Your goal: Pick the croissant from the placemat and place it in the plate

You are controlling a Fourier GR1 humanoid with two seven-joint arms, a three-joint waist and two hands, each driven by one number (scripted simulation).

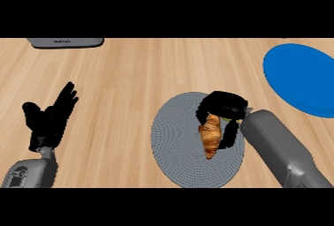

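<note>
A golden-brown croissant [209,137] lies lengthwise on the round grey placemat [176,145] in the middle of the counter. My right hand [224,107] sits over the croissant's far end, with fingers curled down round its top and one finger running along its right side. The croissant's near end shows free on the mat. The blue plate [301,79] lies at the right edge, up and to the right of the mat, partly cut off by the view. My left hand [49,119] rests open at the left, fingers pointing up.
A grey device [65,42] lies at the counter's far left edge. Bare wooden counter stretches between the mat and the plate and across the left half.
</note>
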